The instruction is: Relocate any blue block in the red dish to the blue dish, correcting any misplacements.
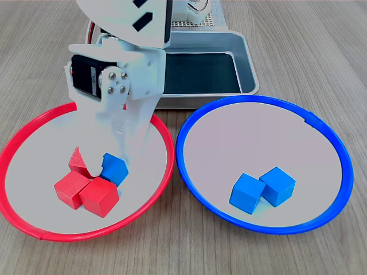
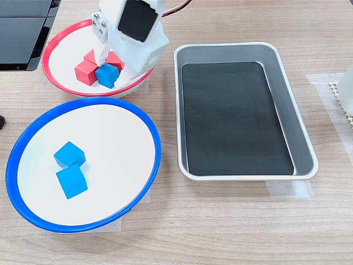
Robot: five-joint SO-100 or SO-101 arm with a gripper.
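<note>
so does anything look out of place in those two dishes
Yes: one blue block sits in the red dish among the red blocks, tilted against them. The gripper is right at it. The blue dish holds two blue blocks. Nothing looks spilled or damaged.

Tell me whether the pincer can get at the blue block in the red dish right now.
Probably yes. The pincer is already down at the blue block in the red dish, fingers either side. The red cubes crowd one side, so a clean grip isn't certain.
</note>
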